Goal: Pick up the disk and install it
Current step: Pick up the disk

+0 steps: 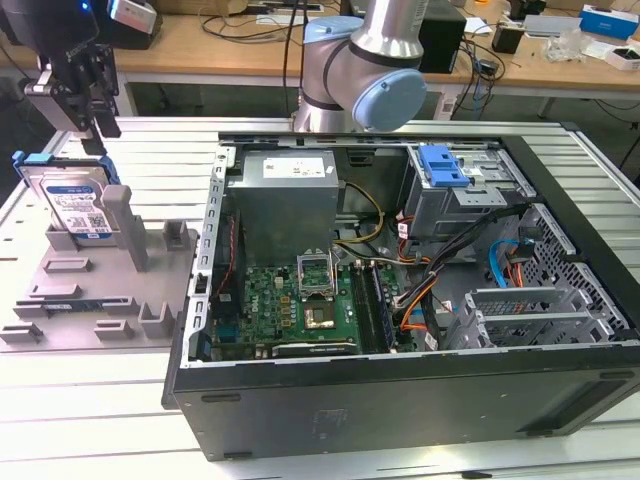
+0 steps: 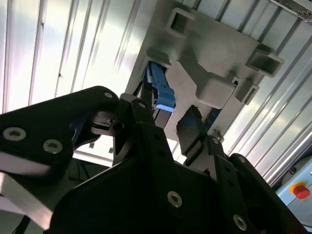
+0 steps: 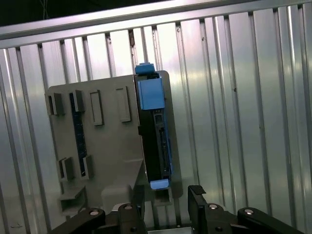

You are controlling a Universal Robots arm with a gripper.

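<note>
The disk (image 1: 76, 204) stands on edge in a slot of the grey holder plate (image 1: 75, 300), at the exterior view's left; it is silver with a white-and-blue label and a blue rail. My gripper (image 1: 96, 132) hangs just above its top edge without touching it. In the first wrist view the disk (image 3: 156, 141) is seen edge-on, directly beyond my gripper (image 3: 165, 199), whose fingers stand apart with nothing between them. In the second wrist view the open gripper (image 2: 168, 122) lines up with the disk's blue rail (image 2: 161, 93).
An open computer case (image 1: 400, 380) lies at the centre and right of the exterior view, with a motherboard (image 1: 290, 300), cables and a blue-latched drive bay (image 1: 443, 165) inside. The grey holder plate (image 3: 112, 146) rests on a ribbed aluminium table (image 1: 130, 420).
</note>
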